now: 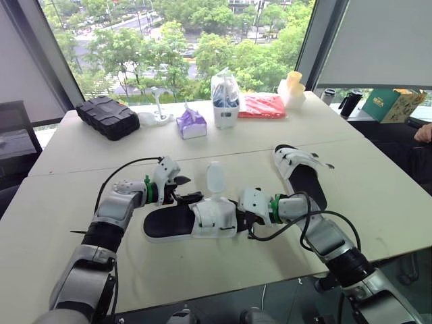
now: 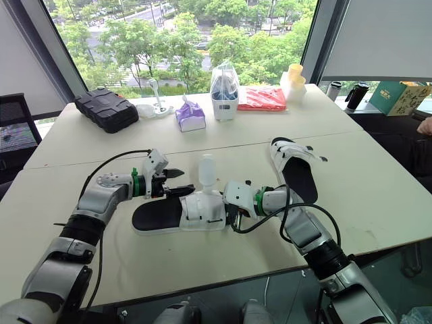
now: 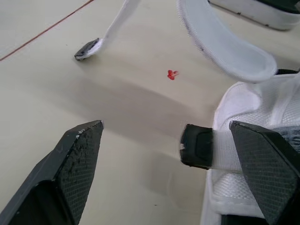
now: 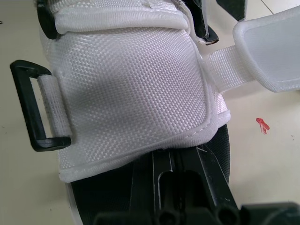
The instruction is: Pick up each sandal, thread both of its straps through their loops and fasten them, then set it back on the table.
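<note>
**Left eye view.** Two sandals are seen on the table [image 1: 81,229]. The near sandal [image 1: 192,219] lies flat between the grippers, and one strap [image 1: 214,179] stands up from it, loose and unthreaded. The far sandal [image 1: 300,172] lies well apart, on the right. Its straps stick out past its right side, but whether they are fastened cannot be told. The task is judged to be at an early stage: the near sandal is not lifted, and at least one of its straps is left to be threaded. The left gripper [image 1: 182,189] is held at the far edge of the near sandal. The right gripper [image 1: 248,216] is placed at that sandal's right end.

**Right eye view.** Along the far side, a black case [image 2: 106,108] is shown closed, so its contents are hidden. A tissue is seen rising from the purple tissue box [image 2: 191,116]. A white holder [image 2: 225,94] is covered by a clear bag, and what it holds cannot be made out. A green box [image 2: 398,96] is set at the far right with its contents unseen.

**Left wrist view.** The left jaws are spread wide apart over the bare table, with nothing held. A strap's black end tab lies between them, close to the right-hand one.

**Right wrist view.** The near sandal's white upper is seen close up. A side loop [image 4: 35,105] is shown empty, with no strap passed through it. The state of the right gripper cannot be told.
</note>
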